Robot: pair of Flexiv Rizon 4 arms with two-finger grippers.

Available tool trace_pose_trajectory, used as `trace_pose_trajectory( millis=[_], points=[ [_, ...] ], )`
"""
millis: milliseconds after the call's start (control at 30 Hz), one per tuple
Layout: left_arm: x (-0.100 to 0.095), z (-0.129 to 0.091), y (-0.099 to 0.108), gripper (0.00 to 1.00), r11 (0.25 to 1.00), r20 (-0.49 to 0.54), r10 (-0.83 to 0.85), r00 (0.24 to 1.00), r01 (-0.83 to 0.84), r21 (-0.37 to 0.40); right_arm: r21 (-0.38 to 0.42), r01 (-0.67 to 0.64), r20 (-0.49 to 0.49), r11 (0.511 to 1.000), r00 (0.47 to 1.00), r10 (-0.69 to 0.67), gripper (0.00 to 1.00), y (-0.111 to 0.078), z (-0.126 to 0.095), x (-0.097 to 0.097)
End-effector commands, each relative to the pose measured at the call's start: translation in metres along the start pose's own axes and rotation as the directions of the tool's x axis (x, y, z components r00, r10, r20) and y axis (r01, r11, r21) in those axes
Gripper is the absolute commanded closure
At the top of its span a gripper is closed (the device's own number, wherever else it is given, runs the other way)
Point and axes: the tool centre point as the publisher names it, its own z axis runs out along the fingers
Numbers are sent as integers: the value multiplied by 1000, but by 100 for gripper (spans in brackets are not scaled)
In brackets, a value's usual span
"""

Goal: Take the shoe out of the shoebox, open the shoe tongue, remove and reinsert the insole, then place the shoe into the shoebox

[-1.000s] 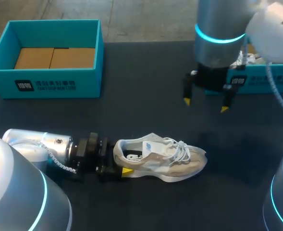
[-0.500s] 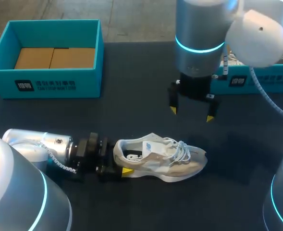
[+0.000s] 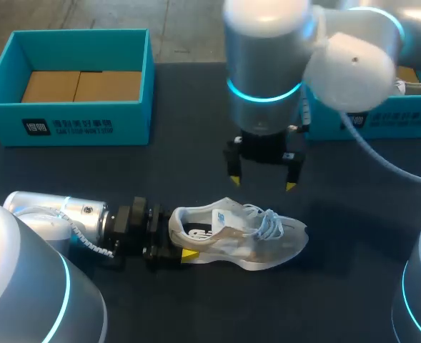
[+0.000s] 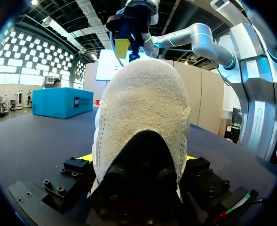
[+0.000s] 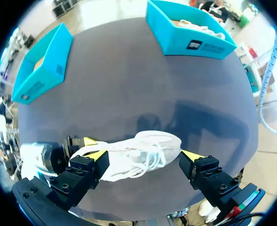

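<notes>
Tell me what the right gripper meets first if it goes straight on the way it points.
Probably the shoe: the right gripper points straight down, open, with the laced top centred ahead between its fingers. How far above it hangs is unclear.

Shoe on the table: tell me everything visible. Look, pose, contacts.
The shoe is a low cream sneaker with a fuzzy, suede-like heel, a white sole and loose white laces. A white-and-blue tag lies at the tongue. It is out of the box on the dark table, apparently resting on its sole, with the toe pointing away from the left tool, which is shut on its heel. The right tool hovers open above the laces, not touching.
</notes>
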Motion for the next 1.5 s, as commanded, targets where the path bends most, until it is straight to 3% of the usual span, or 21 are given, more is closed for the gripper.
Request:
trace_pose_trajectory(
  millis=[33, 400, 800, 1500],
  points=[
    [0, -1, 3, 100, 1000, 3, 0, 1000, 0, -2, -15, -14, 110, 1000, 994, 16, 0, -14, -1, 46],
    [0, -1, 3, 100, 1000, 3, 0, 1000, 0, -2, -30, 12, 234, 999, 972, -5, 0, -35, 15, 69],
    [0, -1, 3, 100, 1000, 3, 0, 1000, 0, -2, -15, 41, 305, 999, 952, -35, 0, -50, 35, 92],
    [0, -1, 3, 100, 1000, 3, 0, 1000, 0, -2, -46, -55, 385, 997, 921, 68, 0, -63, 64, 87]
  ],
)
